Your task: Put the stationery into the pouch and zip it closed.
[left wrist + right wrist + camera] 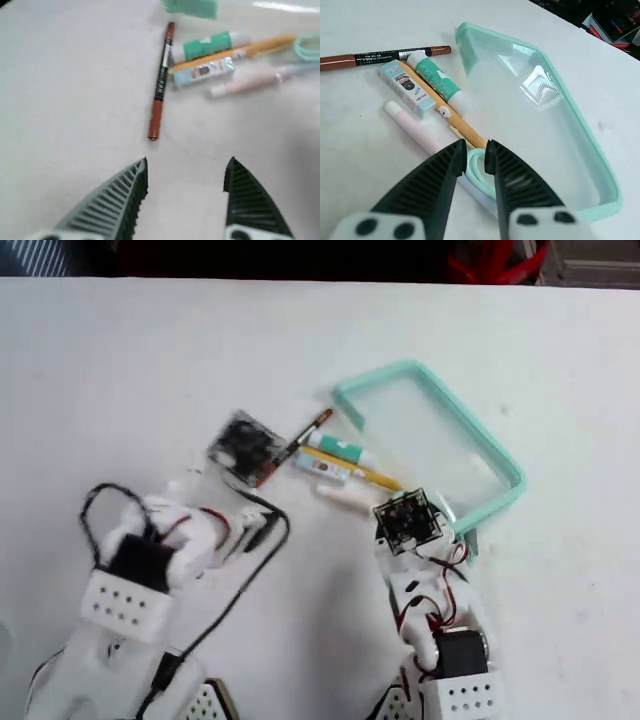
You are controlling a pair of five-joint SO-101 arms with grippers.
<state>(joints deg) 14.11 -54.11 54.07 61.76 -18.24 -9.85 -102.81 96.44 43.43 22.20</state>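
Observation:
The clear pouch [430, 430] with a mint-green rim lies flat at mid table; its wall [540, 115] is also in the right wrist view. Beside its opening lie a brown pen [161, 82], a green glue stick [207, 45], a yellow pencil [235, 51], a blue eraser [202, 72] and a pink pen [245, 82]. My left gripper [187, 167] is open, just short of the brown pen's tip. My right gripper [475, 150] has its jaws almost together over the pouch's green loop [479, 170] at the pencil's [462, 125] end. Whether it pinches the loop is unclear.
The white table [120, 360] has wide free room to the left and behind the pouch. A black cable [250, 575] trails from the left arm across the front. The table's far edge runs along the top of the high view.

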